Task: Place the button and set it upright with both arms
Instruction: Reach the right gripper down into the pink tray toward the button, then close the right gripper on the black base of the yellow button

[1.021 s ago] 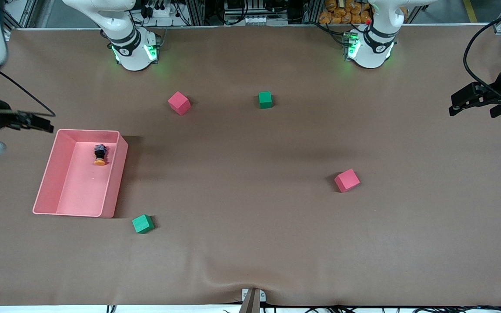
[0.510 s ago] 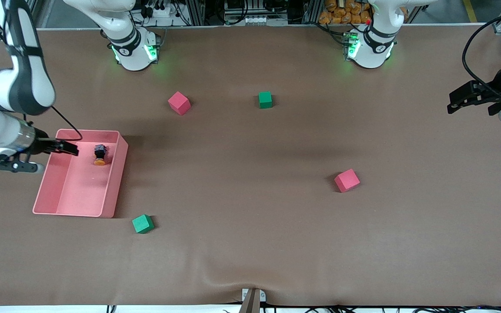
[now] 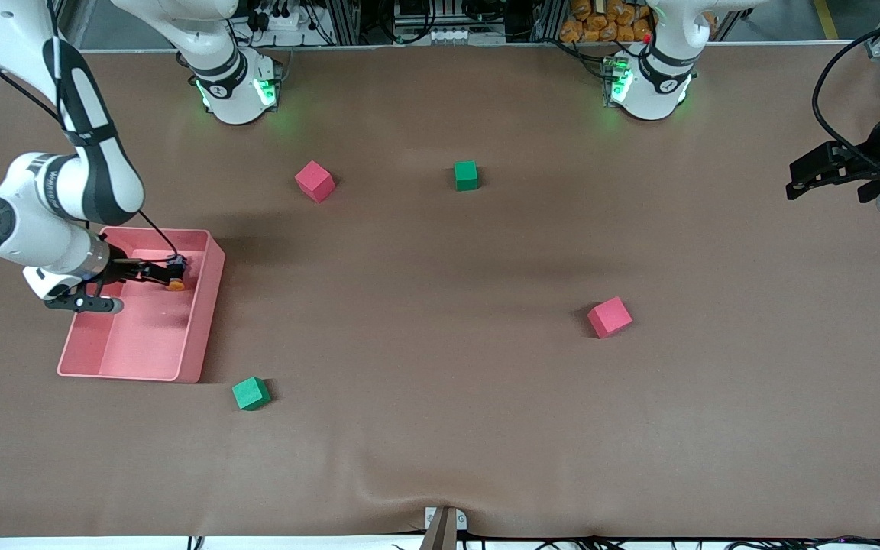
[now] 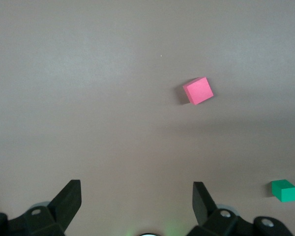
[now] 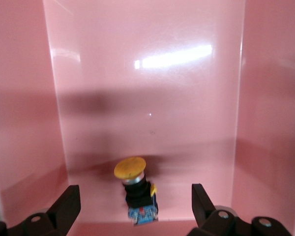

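Front view showed the table [image 3: 440, 428], covered in brown, as the largest thing, with both arm bases at its upper edge. The right arm [image 3: 88, 168] came down from its base and bent over the pink bin [image 3: 88, 359], which stood at the right arm's end of the table. The left arm waited at the other end of the table, with the left hand [image 3: 807, 179] raised over bare brown surface, its fingers wide apart and holding nothing.

The right hand [image 3: 161, 276] was still coming down over the pink bin, with its fingers spread wide and nothing gripped between them. The button [image 3: 175, 275] lay on its side on the floor of the bin, still some way below the tips of this hand. In the right wrist view the button [image 5: 135, 194] sat between the two open fingertips, with the orange cap pointing away from the hand and the black body toward it. No finger touched it yet.

Four small cubes lay on the table outside the bin. One red cube [image 3: 609, 317] was the cube closest to the left hand, and it appeared also in the left wrist view [image 4: 198, 91]. Another red cube [image 3: 315, 181] and a green cube [image 3: 466, 175] lay between the two bases. A second green cube [image 3: 250, 393] lay near the bin's corner, not far from the right hand.
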Controlling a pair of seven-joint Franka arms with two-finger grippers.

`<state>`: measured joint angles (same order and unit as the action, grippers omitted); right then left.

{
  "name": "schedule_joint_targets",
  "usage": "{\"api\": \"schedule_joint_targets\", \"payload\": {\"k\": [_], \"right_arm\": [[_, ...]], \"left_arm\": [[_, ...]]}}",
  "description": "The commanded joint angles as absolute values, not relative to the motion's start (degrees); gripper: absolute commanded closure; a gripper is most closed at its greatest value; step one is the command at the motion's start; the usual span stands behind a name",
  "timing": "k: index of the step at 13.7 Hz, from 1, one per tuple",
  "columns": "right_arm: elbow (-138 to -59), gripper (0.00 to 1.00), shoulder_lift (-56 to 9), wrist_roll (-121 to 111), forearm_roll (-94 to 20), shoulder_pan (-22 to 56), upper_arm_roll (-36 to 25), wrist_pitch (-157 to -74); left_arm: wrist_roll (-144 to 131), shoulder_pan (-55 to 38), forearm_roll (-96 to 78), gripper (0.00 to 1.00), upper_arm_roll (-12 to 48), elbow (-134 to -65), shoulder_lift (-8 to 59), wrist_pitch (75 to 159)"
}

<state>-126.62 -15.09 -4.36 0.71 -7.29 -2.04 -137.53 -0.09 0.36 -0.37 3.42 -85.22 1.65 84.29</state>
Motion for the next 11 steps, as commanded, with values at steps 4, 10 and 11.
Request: {"api": "schedule_joint_targets", "payload": {"k": [4,10,11], "right_arm": [[-132.89,0.00,-17.92,-5.19,1.49,-9.05,-1.41,-148.87],[-134.47,0.00,-19.07,-5.19,1.49,-9.14,-1.41,-150.47],[-134.47,0.00,-19.33,-5.19,1.49,-9.14,-1.41,-150.47]], "left_arm": [[0.88,0.53,-1.41,0.00,3.16,-83.94,1.93,83.06],[0.88,0.70,-1.32,0.00,3.16,-83.94,1.93,83.06],[0.88,0.70,-1.32,0.00,3.16,-83.94,1.93,83.06]]}}
